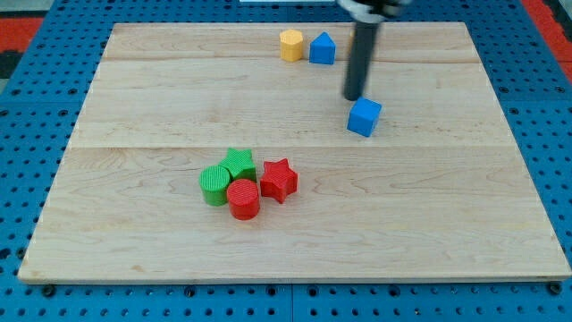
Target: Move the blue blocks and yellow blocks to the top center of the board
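Rod upright, my tip [354,97] stood just above the blue cube [364,117], which sat turned corner-on right of centre. Yellow hexagonal block [291,44] and peaked blue block [323,48] sat close together at top centre, the peak pointing toward the view's top.

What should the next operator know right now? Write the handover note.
My tip sits just above the blue cube, toward the view's top, close to it.
Yellow block and blue house-shaped block sit side by side at the board's top centre: done.
Left: bring the blue cube up beside them.
Two green blocks, red cylinder and red star cluster lower left of centre; leave them.
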Controlling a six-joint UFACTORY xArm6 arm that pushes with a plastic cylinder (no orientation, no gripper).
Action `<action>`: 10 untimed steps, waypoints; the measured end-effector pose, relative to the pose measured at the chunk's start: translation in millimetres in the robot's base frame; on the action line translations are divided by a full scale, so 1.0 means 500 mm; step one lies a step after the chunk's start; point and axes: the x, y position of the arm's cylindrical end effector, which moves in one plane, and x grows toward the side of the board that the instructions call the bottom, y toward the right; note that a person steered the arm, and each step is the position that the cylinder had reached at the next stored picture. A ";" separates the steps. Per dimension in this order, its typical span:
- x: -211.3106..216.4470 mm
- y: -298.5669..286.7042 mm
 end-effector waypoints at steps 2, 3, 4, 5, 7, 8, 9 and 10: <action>0.102 0.203; 0.200 0.190; 0.121 0.049; 0.012 0.039; 0.040 0.153; -0.047 0.114; -0.100 0.063; -0.039 0.075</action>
